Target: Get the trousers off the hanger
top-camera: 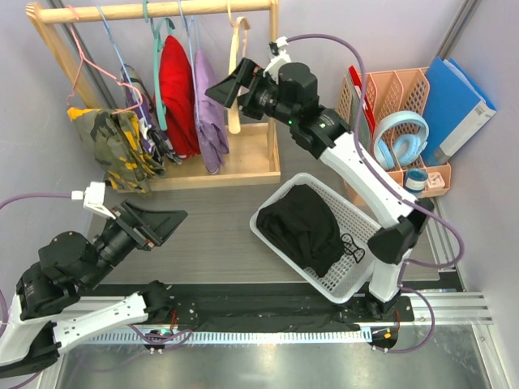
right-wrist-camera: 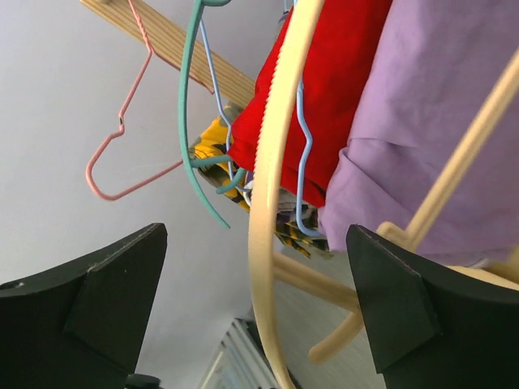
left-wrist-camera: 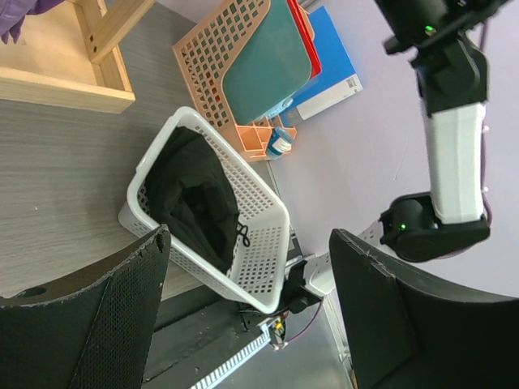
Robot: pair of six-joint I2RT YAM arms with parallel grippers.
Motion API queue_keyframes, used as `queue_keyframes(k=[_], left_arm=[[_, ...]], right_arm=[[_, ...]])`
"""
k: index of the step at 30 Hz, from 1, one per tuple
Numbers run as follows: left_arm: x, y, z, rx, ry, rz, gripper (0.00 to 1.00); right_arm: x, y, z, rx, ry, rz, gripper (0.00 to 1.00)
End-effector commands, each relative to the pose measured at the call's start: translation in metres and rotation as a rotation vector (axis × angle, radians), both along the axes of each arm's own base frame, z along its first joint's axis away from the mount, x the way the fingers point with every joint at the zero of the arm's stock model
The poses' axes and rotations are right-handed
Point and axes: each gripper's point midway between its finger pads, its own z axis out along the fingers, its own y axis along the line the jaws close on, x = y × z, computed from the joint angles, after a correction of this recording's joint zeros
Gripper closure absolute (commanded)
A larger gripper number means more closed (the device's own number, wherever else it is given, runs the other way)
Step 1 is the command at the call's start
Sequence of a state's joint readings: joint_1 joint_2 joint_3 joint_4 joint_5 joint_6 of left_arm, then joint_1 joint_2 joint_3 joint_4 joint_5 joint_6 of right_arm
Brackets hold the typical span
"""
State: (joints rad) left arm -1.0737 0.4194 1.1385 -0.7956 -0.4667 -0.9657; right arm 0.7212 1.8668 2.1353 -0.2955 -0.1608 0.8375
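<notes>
while trousers [top-camera: 302, 223] seemingly fill the basket [top-camera: 353, 212] on the table [top-camera: 212, 237], left end effector [top-camera: 158, 224] and right end effector [top-camera: 229, 85] gape.

A grey wood-grain table [top-camera: 212, 223] is enclosed by pale lilac walls [top-camera: 32, 121] — a wooden rack [top-camera: 247, 162] is set far left.
</notes>
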Motion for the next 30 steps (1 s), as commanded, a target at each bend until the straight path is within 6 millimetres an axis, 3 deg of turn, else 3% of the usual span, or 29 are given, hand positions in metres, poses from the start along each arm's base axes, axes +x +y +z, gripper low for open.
queue_keyframes(k=[1, 2, 3, 5, 7, 8, 10, 11, 13, 14, 16, 17, 19, 20, 22, 23, 24, 25, 27, 28, 29, 30], left_arm=[[-0.004, 0.008, -0.003, -0.007, 0.010, 0.005, 0.20], [-0.004, 0.009, -0.004, -0.005, 0.013, 0.008, 0.20], [-0.004, 0.010, -0.004, -0.004, 0.013, 0.010, 0.20], [-0.004, 0.010, -0.008, 0.004, 0.020, 0.010, 0.20], [-0.005, 0.010, -0.011, 0.003, 0.028, 0.006, 0.19], [-0.006, 0.009, -0.013, 0.003, 0.030, 0.003, 0.19], [-0.007, 0.006, -0.020, -0.002, 0.034, -0.015, 0.18], [-0.008, 0.005, -0.022, -0.004, 0.035, -0.021, 0.17], [-0.011, -0.002, -0.024, -0.030, 0.028, -0.054, 0.16], [-0.012, -0.005, -0.033, -0.030, 0.029, -0.068, 0.16], [-0.013, -0.012, -0.033, -0.068, 0.010, -0.093, 0.14], [-0.016, -0.017, -0.044, -0.072, 0.011, -0.119, 0.14], [-0.018, -0.022, -0.044, -0.119, -0.016, -0.142, 0.12], [-0.019, -0.026, -0.054, -0.127, -0.018, -0.160, 0.12], [-0.022, -0.030, -0.052, -0.187, -0.053, -0.185, 0.11], [-0.023, -0.031, -0.053, -0.208, -0.064, -0.197, 0.11], [-0.027, -0.035, -0.058, -0.248, -0.091, -0.224, 0.10], [-0.028, -0.036, -0.060, -0.269, -0.100, -0.232, 0.10], [-0.031, -0.041, -0.069, -0.320, -0.105, -0.258, 0.09], [-0.033, -0.048, -0.074, -0.296, -0.097, -0.291, 0.09], [-0.036, -0.054, -0.077, -0.280, -0.103, -0.319, 0.09], [-0.041, -0.063, -0.081, -0.285, -0.110, -0.368, 0.09]], right_arm=[[-0.028, -0.031, -0.013, -0.187, -0.033, -0.054, 0.00], [-0.029, -0.034, -0.023, -0.221, -0.033, -0.059, 0.00], [-0.036, -0.042, -0.015, -0.221, -0.050, -0.066, 0.00], [-0.042, -0.048, -0.025, -0.267, -0.058, -0.080, 0.00], [-0.048, -0.064, -0.020, -0.285, -0.075, -0.136, 0.00], [-0.052, -0.067, -0.034, -0.319, -0.064, -0.138, 0.00], [-0.064, -0.085, -0.028, -0.318, -0.079, -0.181, 0.00], [-0.069, -0.086, -0.048, -0.355, -0.059, -0.183, 0.00], [-0.086, -0.104, -0.044, -0.346, -0.077, -0.207, 0.00], [-0.092, -0.110, -0.069, -0.387, -0.054, -0.215, 0.00], [-0.109, -0.127, -0.061, -0.315, -0.071, -0.236, 0.00], [-0.114, -0.131, -0.094, -0.349, -0.031, -0.230, 0.00], [-0.126, -0.137, -0.099, -0.282, -0.030, -0.229, 0.00], [-0.138, -0.147, -0.119, -0.276, -0.021, -0.224, 0.00], [-0.148, -0.152, -0.122, -0.198, -0.024, -0.223, 0.00], [-0.158, -0.161, -0.142, -0.189, -0.014, -0.218, 0.00], [-0.163, -0.159, -0.140, -0.140, -0.033, -0.197, 0.00], [-0.168, -0.161, -0.169, -0.152, 0.004, -0.188, 0.00], [-0.177, -0.169, -0.169, -0.078, -0.017, -0.184, 0.00], [-0.182, -0.172, -0.199, -0.097, 0.026, -0.180, 0.00], [-0.184, -0.173, -0.200, -0.060, 0.016, -0.178, 0.00], [-0.190, -0.178, -0.189, 0.015, -0.023, -0.172, 0.00]])
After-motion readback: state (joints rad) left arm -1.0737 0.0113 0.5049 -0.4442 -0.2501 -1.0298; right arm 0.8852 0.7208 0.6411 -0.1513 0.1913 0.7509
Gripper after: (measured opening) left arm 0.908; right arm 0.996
